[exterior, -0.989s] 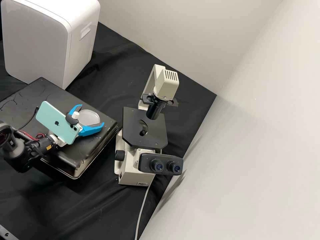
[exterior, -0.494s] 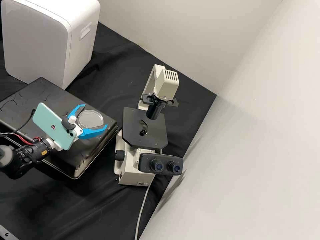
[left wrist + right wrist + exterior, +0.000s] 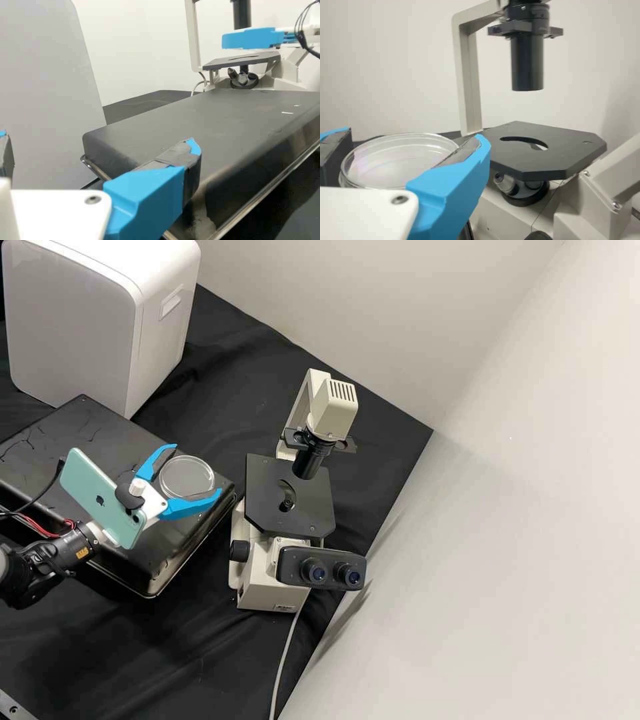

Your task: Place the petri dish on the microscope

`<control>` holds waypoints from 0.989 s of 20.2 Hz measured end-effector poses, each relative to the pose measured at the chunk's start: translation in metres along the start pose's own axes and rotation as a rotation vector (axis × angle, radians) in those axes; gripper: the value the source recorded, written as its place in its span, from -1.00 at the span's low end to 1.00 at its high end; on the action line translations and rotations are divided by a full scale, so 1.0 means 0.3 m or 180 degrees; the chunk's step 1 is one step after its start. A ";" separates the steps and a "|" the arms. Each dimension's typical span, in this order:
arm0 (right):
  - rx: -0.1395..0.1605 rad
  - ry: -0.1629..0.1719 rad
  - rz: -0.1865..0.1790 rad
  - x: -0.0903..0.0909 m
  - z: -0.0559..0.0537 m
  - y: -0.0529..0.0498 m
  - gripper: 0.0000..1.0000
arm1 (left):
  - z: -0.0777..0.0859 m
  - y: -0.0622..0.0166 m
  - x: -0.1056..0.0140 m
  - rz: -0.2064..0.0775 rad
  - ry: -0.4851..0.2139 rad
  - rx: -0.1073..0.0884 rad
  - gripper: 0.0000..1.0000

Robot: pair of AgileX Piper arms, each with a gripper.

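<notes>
On the black-draped bench [image 3: 167, 653], the right arm comes in from the near left with a mint-green phone [image 3: 100, 497] strapped at its wrist. The right tool [image 3: 193, 472] pinches the petri dish [image 3: 187, 477] by its rim, one blue finger on each side. The dish is round, shallow and clear, with a low upright wall that catches the light; I cannot tell whether anything is in it. It hangs level above the corner of a flat black case [image 3: 80, 433] that faces the microscope [image 3: 257, 580], and is well apart from the stage.

The case is shut, its top cracked and scuffed. The left tool [image 3: 97, 145] sits low against the case's edge with its fingers spread wide and nothing between them.

Just beside the case stands the cream microscope, its twin eyepieces [image 3: 323, 570] nearest the camera. Behind them is the black stage [image 3: 307, 507], a flat plate with a hole in the middle. A dark condenser tube [image 3: 308, 460] points down over the hole.

At the far left corner stands a white box [image 3: 80, 313] with its door shut.
</notes>
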 end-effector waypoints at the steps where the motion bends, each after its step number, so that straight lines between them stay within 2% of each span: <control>1: -0.0003 -0.0009 0.0016 0.000 0.002 0.004 -1.00 | 0.000 0.000 0.000 0.0000 0.0000 0.0000 1.00; 10: 0.0008 -0.0015 0.0021 0.001 0.005 0.006 -1.00 | 0.000 0.000 0.000 0.0000 0.0000 0.0000 1.00; 12: -0.0001 -0.0059 0.0004 0.011 0.016 0.001 -1.00 | 0.000 0.000 0.000 0.0000 0.0000 0.0000 1.00; 17: 0.0008 -0.0225 0.0018 0.107 0.063 -0.011 -1.00 | 0.000 0.000 0.000 0.0000 0.0000 0.0000 1.00; 20: 0.0014 -0.0276 0.0040 0.165 0.086 -0.017 -1.00 | 0.000 0.000 0.000 0.0000 0.0000 0.0000 1.00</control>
